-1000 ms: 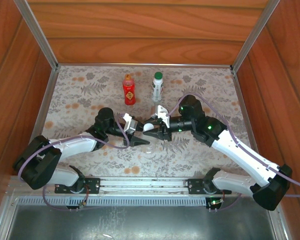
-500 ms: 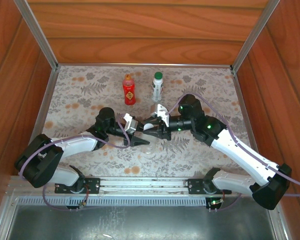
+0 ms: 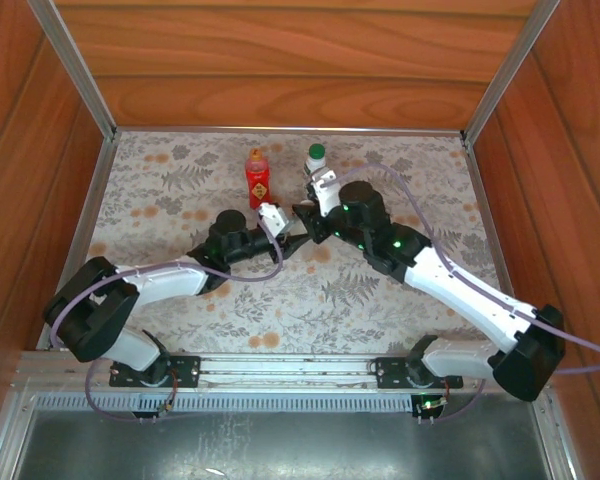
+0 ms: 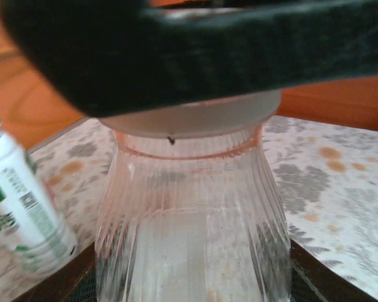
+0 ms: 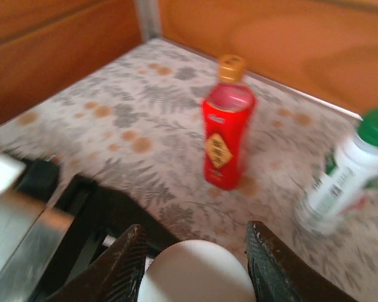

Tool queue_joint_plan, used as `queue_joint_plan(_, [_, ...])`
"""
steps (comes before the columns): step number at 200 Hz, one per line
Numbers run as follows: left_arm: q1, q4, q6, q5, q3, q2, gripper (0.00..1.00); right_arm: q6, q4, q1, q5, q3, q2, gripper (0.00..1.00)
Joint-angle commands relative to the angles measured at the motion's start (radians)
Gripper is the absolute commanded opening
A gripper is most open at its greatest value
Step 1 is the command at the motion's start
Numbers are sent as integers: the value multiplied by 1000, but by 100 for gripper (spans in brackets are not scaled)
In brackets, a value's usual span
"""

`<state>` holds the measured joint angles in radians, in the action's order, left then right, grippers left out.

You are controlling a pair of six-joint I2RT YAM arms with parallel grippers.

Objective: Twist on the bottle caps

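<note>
Vs a sec ago, both arms have swung off the ctr of the counter (image 3: 160, 200) toward the far side. The work now sits just in front of the two standing bottles.

The left fingers (image 3: 285, 243) are clamped on the short clear bottle (image 4: 189, 220), low on its ribbed body. Can't tell if its base rests on the counter.

The right fingers (image 5: 131, 264) have narrowed and look closed on the white cap (image 5: 195, 277), one each side, touching its rim.

In the left wrist view the cap sits over the bottle's mouth w/ a dark finger of the right arm across its top. So cap & bottle have been brought together, and the step in hand is prob. the threading itself. A pinkish neck ring shows just under the cap, so I'd guess it's not wound fully down. Can't see whether the threads have caught.

The red bottle (image 5: 225, 141) has the orange cap (image 5: 231, 66) on. The white-green label bottle (image 5: 337, 179) has the green cap (image 5: 377, 126) on, and it's very near the right arm. Can't tell how tight those two are, but this looks like the last of 3. Risk: a cross-threaded cap if it sits tilted.
</note>
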<state>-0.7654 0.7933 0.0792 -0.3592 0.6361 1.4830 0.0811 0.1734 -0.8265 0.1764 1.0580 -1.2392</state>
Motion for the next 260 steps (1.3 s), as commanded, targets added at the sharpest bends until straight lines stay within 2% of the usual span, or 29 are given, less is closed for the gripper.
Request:
queue_joint_plan(1, [-31, 73, -3, 155, 52, 3, 42, 214, 193, 1, 328, 57, -100, 0])
queue_joint_plan(12, [-32, 73, -2, 152, 49, 5, 43, 225, 227, 1, 325, 86, -114, 3])
queue_joint_plan(21, [-32, 73, 5, 153, 41, 1, 43, 199, 211, 5, 285, 85, -103, 11])
queue_joint_plan(40, [-20, 73, 17, 112, 10, -15, 43, 116, 99, 40, 50, 34, -28, 28])
queue_joint_plan(44, [-12, 73, 17, 86, 2, -17, 43, 90, 68, 51, -12, 18, -7, 35])
queue_joint_plan(50, [2, 72, 10, 23, -7, -20, 43, 53, 31, 61, -80, -7, 25, 46])
queue_joint_plan(61, [29, 73, 0, -143, -26, -27, 43, 1, 6, 79, -167, -35, 76, 58])
queue_joint_plan(72, [48, 71, 4, -305, -45, -39, 43, -75, 19, 94, -276, -52, 124, 66])
queue_joint_plan(84, [55, 70, 20, -420, -68, -56, 44, -136, 35, 102, -379, -72, 177, 70])
queue_joint_plan(114, [70, 70, 35, -602, -98, -86, 46, -232, 74, 108, -637, -115, 265, 70])
queue_joint_plan(149, [77, 68, 2, -748, -81, -88, 46, -318, 203, 108, -811, -59, 244, 66])
queue_joint_plan(171, [77, 67, -14, -784, -66, -78, 46, -318, 193, 107, -859, -50, 225, 63])
queue_joint_plan(222, [78, 66, -30, -814, -49, -58, 46, -324, 197, 108, -878, -31, 167, 55])
queue_joint_plan(260, [77, 67, -34, -812, -44, -49, 46, -320, 193, 108, -870, -31, 165, 39])
